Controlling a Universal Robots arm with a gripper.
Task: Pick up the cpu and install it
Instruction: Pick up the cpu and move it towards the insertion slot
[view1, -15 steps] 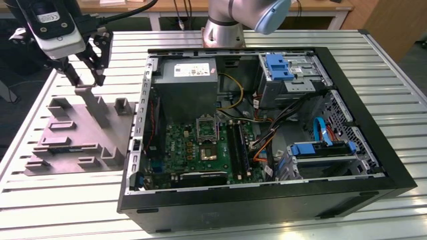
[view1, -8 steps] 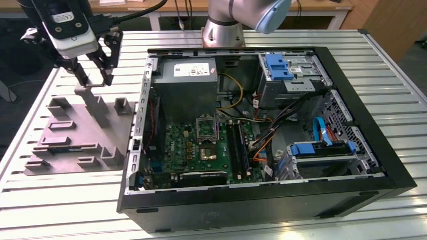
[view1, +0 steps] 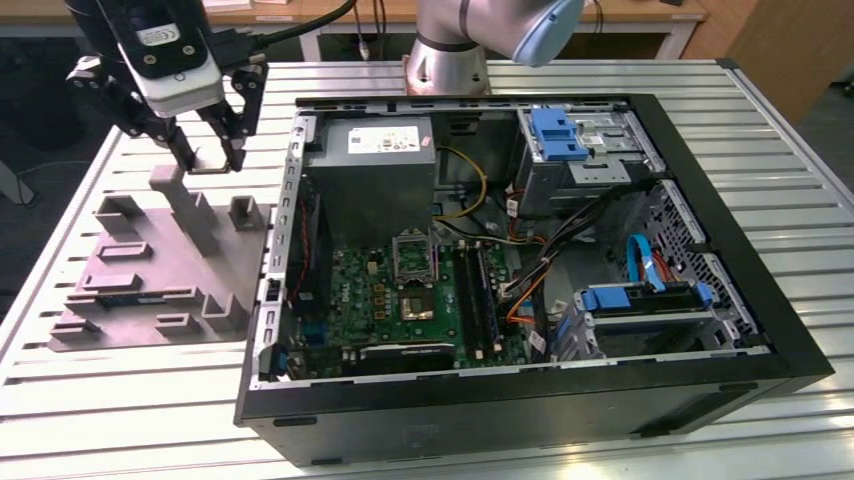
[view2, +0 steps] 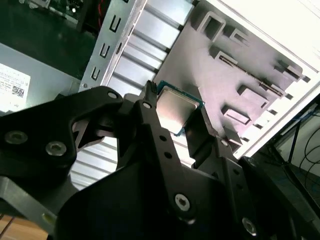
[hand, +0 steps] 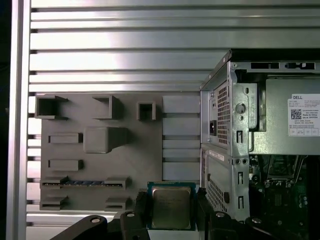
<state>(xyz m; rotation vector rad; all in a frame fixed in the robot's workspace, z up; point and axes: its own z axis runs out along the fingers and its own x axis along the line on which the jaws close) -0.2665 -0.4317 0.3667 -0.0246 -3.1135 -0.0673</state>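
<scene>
The black two-fingered gripper is closed on the cpu, its fingers pressing two opposite edges. The cpu is a small flat square chip with a dull silver metal top and a thin greenish rim. It hangs lifted above the grey moulded plastic fixture, which lies on the slatted metal desk beside the open black computer case.

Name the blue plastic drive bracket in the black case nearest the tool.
The blue plastic bracket beside the grey metal power supply box; the other blue bracket sits further toward the exterior view's right, away from the tool.
</scene>
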